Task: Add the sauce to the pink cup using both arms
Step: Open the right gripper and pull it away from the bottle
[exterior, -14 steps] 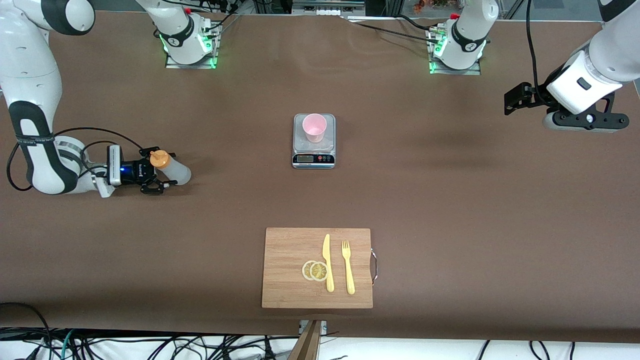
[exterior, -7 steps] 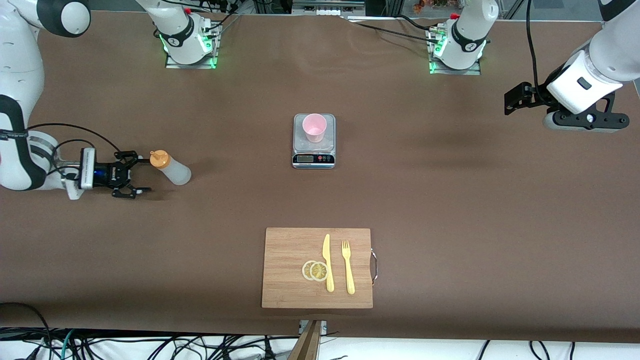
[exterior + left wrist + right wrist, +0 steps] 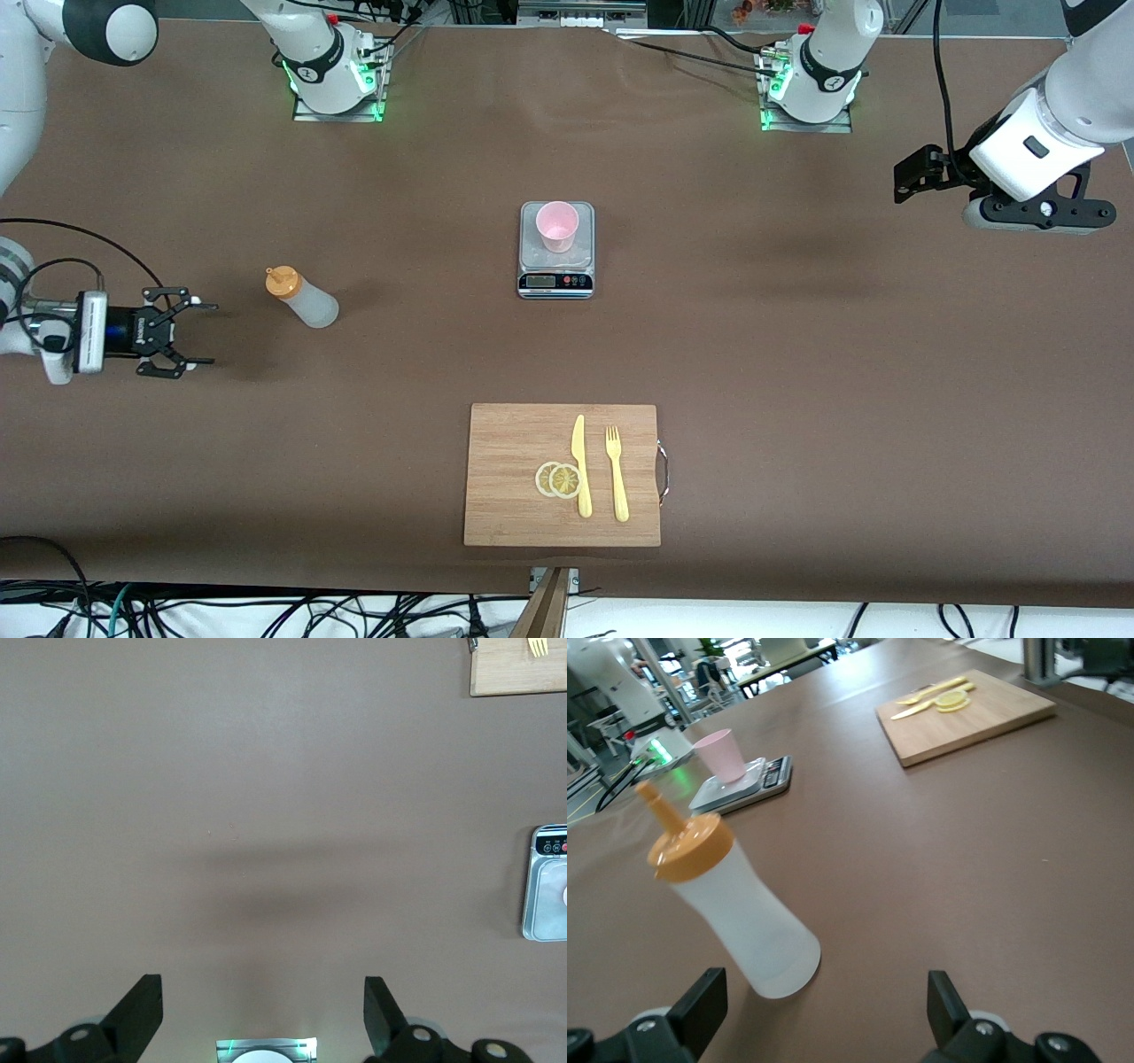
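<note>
The sauce [image 3: 301, 299] is a whitish squeeze bottle with an orange nozzle cap, standing upright on the brown table toward the right arm's end. My right gripper [image 3: 202, 334] is low over the table beside it, apart from it, open and empty. In the right wrist view the sauce [image 3: 735, 904] stands just ahead of the open right gripper [image 3: 824, 1005]. The pink cup [image 3: 557, 226] sits on a small silver scale [image 3: 555, 270] mid-table. My left gripper [image 3: 905, 177] waits, raised over the left arm's end of the table, open and empty; its wrist view shows the gripper [image 3: 263, 1010] over bare table.
A wooden cutting board [image 3: 514, 523] lies nearer the front camera, carrying two lemon slices [image 3: 558, 479], a yellow knife [image 3: 580, 465] and a yellow fork [image 3: 617, 474]. Two green-lit arm bases [image 3: 332, 75] [image 3: 811, 84] stand along the table's robot side.
My right gripper, open all along, has drawn back from around the sauce bottle toward the right arm's end of the table. The bottle stays standing where it was. The left arm has not moved.
</note>
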Available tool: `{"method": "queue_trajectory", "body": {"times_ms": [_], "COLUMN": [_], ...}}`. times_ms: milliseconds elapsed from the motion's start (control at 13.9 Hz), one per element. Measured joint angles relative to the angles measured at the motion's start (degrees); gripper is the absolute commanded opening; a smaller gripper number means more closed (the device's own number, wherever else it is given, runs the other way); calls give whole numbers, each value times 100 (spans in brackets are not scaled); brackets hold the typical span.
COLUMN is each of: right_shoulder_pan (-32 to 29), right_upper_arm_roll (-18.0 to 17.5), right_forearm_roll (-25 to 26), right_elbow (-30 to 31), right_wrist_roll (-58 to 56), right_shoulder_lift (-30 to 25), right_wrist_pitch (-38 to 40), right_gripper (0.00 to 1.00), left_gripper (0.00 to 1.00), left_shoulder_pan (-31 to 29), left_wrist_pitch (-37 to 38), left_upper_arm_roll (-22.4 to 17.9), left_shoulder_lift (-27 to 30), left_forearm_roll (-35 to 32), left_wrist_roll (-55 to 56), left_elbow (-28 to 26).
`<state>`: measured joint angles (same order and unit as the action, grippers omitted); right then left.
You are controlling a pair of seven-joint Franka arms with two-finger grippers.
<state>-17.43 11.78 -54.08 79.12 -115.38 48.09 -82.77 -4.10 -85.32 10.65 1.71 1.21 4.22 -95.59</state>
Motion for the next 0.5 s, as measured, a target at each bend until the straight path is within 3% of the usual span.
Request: {"method": "queue_trajectory", "body": {"times_ms": [287,502], "right_shoulder_pan": [383,892], "right_upper_arm_roll": [-5,-12], "right_forearm_roll": [35,361], "right_elbow": [-720,-1268], "right_wrist_roll": [1890,3483], "right_shoulder_lift": [-45,-129], "right_wrist_pitch": [-70,-212], "right_gripper": [100,100], "left_gripper": [100,100], "left_shoulder_pan": [0,0], "left_wrist_pitch": [3,3], "left_upper_arm_roll": [0,1], "left_shoulder_lift": [-4,-4], "left_forearm_roll": [0,0], "left_wrist_roll": [0,0], "left_elbow": [3,5]}}
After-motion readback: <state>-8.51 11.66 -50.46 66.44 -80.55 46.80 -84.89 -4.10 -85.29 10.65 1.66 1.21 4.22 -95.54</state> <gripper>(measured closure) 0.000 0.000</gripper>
